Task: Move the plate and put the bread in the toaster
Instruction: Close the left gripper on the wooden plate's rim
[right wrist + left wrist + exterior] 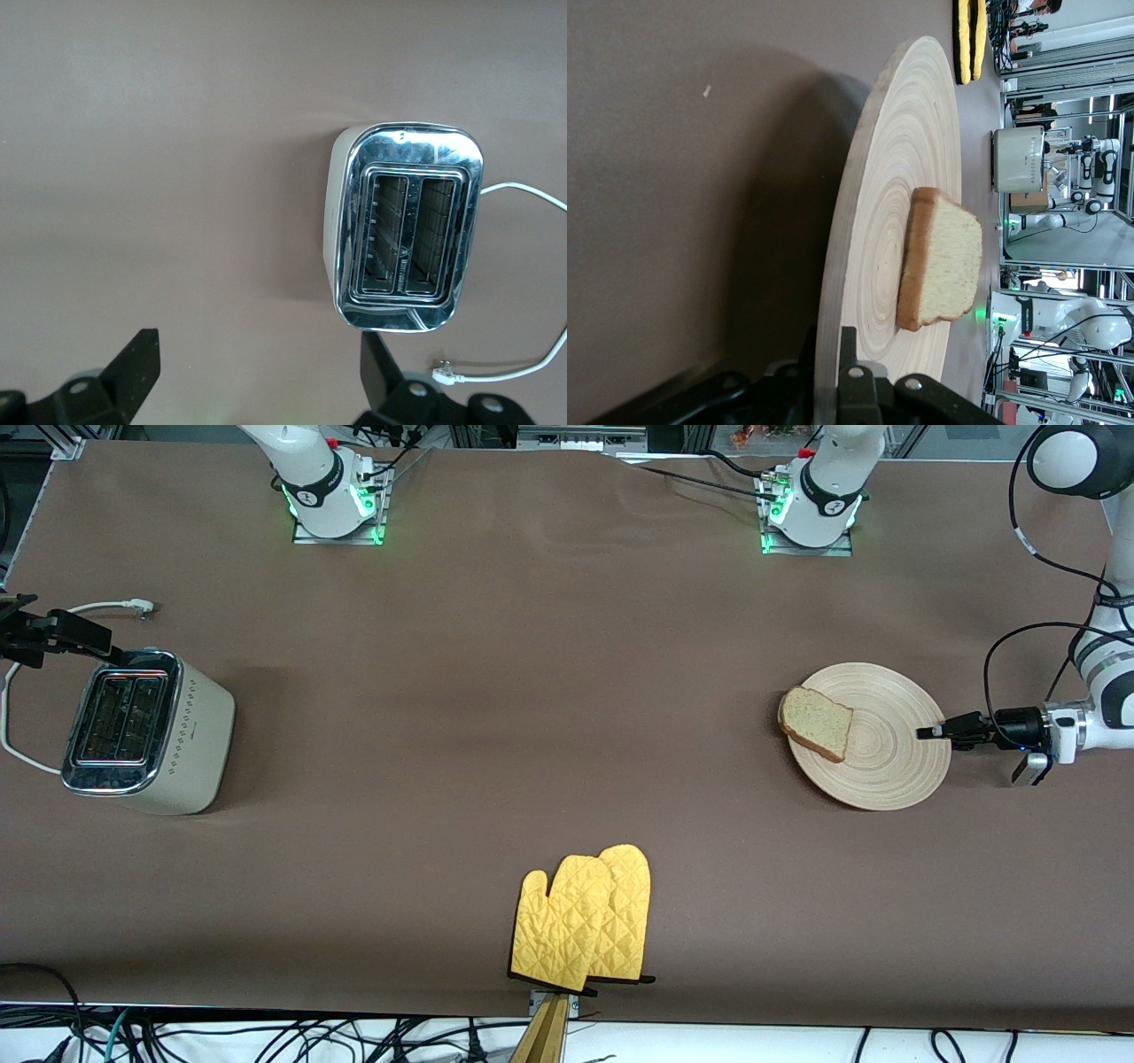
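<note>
The left gripper (927, 732) pinched the plate (895, 757) rim near the tabletop (532, 691) edge; bread (817, 723) lay on it. The right gripper (257, 376) hung wide over the toaster (146, 731); its lettering was unreadable.

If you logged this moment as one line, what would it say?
left gripper: at plate rim, shut on it | bread: on plate | right gripper: open, over toaster | slots empty

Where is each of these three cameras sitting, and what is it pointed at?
Front view: high across the table, facing both arm bases; shows the toaster, plate, bread, yellow mitts, left gripper and right gripper.
Left wrist view: low at the plate's rim, its own fingers clamped on it.
Right wrist view: above the toaster, looking down; open fingers.
Both wrist views show the toaster.
</note>
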Action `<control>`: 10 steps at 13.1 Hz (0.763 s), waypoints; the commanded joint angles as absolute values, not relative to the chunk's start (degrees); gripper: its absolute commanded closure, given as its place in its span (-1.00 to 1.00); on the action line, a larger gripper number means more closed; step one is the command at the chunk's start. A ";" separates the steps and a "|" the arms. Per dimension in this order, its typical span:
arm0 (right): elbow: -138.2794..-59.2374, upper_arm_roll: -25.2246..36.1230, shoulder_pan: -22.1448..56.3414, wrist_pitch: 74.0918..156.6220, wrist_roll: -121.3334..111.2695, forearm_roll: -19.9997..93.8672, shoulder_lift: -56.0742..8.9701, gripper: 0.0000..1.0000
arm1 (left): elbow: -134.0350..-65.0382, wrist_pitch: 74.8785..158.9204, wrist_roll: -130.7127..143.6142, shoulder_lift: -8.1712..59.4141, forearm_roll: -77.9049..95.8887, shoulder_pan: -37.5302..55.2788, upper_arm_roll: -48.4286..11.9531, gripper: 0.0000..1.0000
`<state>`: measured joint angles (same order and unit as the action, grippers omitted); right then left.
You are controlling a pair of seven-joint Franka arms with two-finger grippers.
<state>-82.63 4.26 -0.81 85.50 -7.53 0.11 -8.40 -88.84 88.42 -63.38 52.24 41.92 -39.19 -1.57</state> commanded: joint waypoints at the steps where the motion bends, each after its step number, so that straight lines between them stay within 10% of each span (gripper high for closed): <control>1: -83.23 3.87 -1.41 85.52 -7.29 0.00 -7.82 -1.00 | -88.59 87.98 -65.48 52.91 44.91 -39.38 -1.67 1.00; 10: -83.23 3.87 -1.41 85.43 -7.29 0.00 -7.82 -1.00 | -88.51 84.56 -55.81 52.12 46.84 -39.29 -4.22 1.00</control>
